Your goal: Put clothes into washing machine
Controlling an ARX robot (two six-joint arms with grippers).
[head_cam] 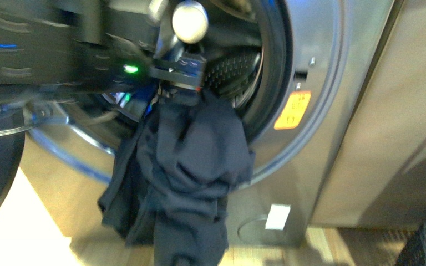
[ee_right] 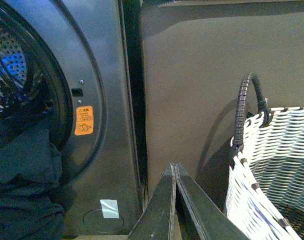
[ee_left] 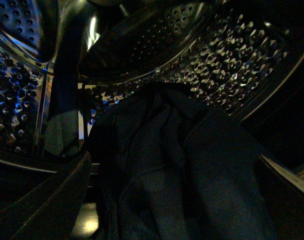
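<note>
Across the upper left of the front view our left arm [head_cam: 44, 50] reaches, blurred, toward the porthole of the washing machine [head_cam: 321, 66], a green light glowing on it. Just right of that light our left gripper [head_cam: 184, 83] sits at the mouth of the drum, and the clothes [head_cam: 183, 172] hang below it, its fingers spread wide open at the top of the fabric. The dark navy garment drapes over the lower lip of the opening and falls down the machine's front, its lowest folds reaching the bottom edge of the frame. Right of the porthole we see the orange warning sticker [head_cam: 293, 110], and lower down a small white label [head_cam: 278, 216].

From the left wrist view, the clothes [ee_left: 192, 180] fill the lower centre, with the perforated drum [ee_left: 227, 55] curving behind.

From the right wrist view, the sticker [ee_right: 83, 120] shows at left, our right gripper [ee_right: 175, 200] at bottom centre with its fingers pressed together and empty, and a white woven basket [ee_right: 277, 165] at right.
</note>
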